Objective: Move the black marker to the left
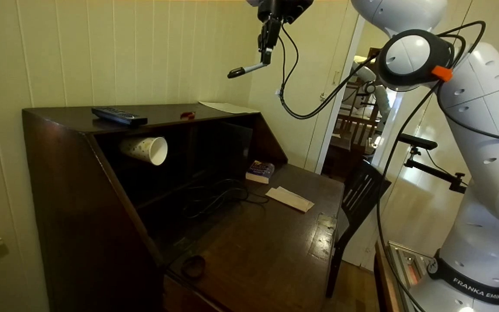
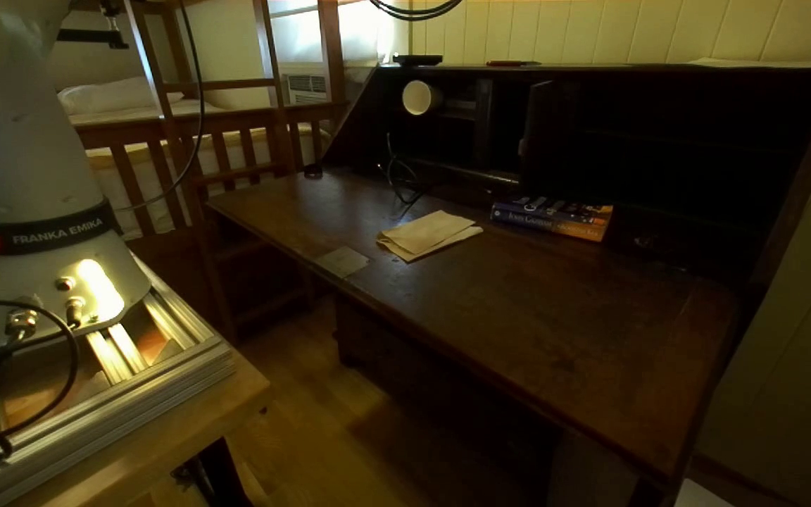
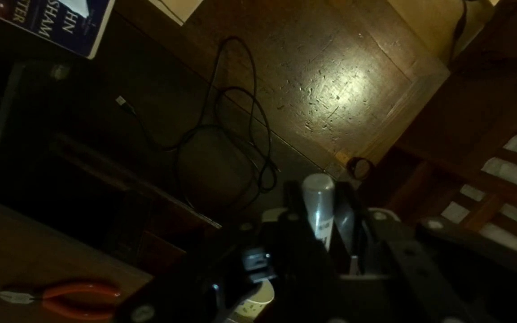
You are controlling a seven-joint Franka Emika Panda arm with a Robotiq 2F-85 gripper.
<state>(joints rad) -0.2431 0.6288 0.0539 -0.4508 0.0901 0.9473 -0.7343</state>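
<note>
The black marker (image 1: 246, 70) has a black cap end and a grey-white body. It is held up in the air above the desk's top shelf, roughly level, with its black end pointing away from the gripper. My gripper (image 1: 266, 57) points down and is shut on the marker's grey end. In the wrist view, the marker's pale end (image 3: 319, 202) sits between the two dark fingers of the gripper (image 3: 317, 195); its black end is hidden there. Neither gripper nor marker shows in the exterior view that has the robot base at its left.
A dark remote (image 1: 119, 116), red-handled pliers (image 3: 79, 298) and a paper sheet (image 1: 228, 107) lie on the desk's top. A white cup (image 1: 157, 151) lies sideways in a cubby below. A book (image 2: 553, 218), folded paper (image 2: 426, 236) and cable (image 3: 195, 128) are on the desk surface (image 2: 518, 303).
</note>
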